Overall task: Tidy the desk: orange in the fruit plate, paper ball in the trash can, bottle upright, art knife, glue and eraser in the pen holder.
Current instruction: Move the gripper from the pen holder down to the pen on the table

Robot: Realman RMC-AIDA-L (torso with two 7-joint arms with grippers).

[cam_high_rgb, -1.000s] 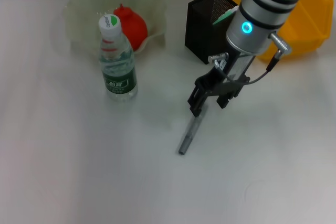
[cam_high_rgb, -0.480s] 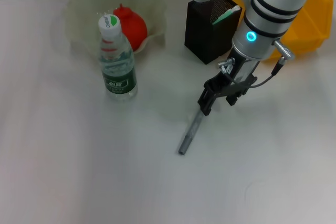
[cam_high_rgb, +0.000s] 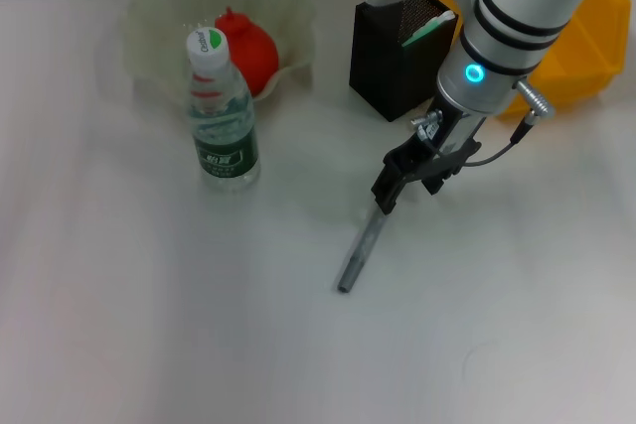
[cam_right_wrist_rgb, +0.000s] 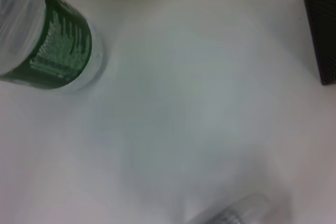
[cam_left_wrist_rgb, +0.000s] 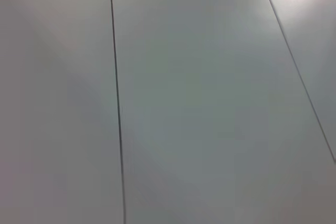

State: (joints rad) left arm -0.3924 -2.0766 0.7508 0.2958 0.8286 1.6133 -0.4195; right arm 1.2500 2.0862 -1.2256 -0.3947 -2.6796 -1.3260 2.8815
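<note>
Your right gripper hovers, jaws apart, over the slim grey art knife's end nearest the black mesh pen holder; an off-centre grip could tip it.

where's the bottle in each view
Head view: the bottle stands upright on the table, in front of the fruit plate and to the left of the right hand.
Left wrist view: not in it; only blank pale panels show.
Right wrist view: its green-labelled body fills one corner.
Shared landmark: the pen holder, whose corner shows at the right wrist picture's edge.
</note>
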